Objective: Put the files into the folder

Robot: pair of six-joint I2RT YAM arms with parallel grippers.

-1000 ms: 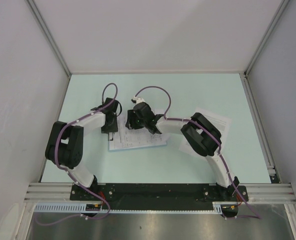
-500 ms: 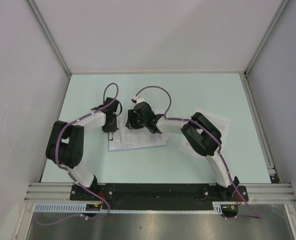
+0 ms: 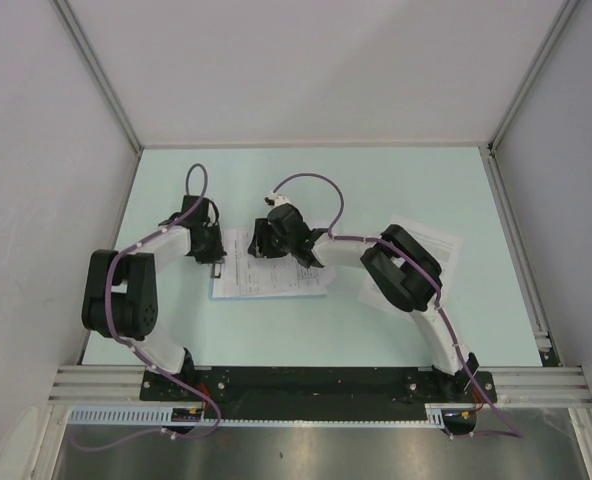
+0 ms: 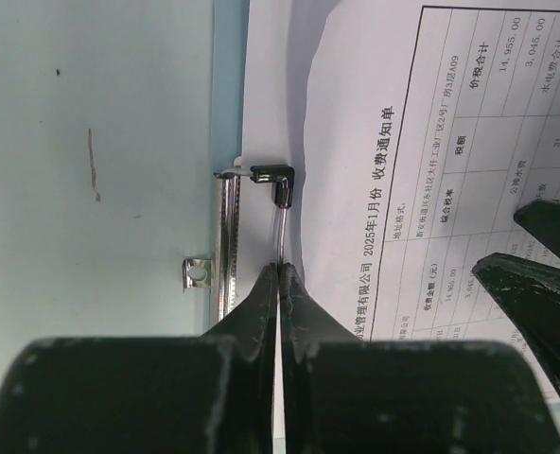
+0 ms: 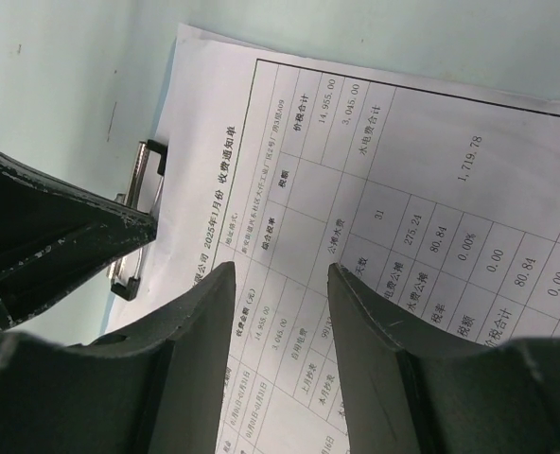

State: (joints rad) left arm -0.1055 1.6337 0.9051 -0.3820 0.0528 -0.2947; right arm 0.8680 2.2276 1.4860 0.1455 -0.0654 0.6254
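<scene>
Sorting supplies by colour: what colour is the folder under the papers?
Light blue folder, clearest in the left wrist view.

Top sheet [image 5: 403, 142], what I can read: heading "2025年1月份 收费通知单". Table headers 价税合计, 税额, 水电费合计. Figures 14,955.00, 3,045.00, 1,719.78, 275.24, 80.84, 0.00%, 31. My left wrist cam shows the same heading plus 综合税率. Lower rows are too blurred for me.

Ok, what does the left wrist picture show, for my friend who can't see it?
The left gripper has its jaws pinched shut on the thin wire handle of the silver clip at the edge of the blue folder. A white file printed with a table lies on the folder.
</scene>
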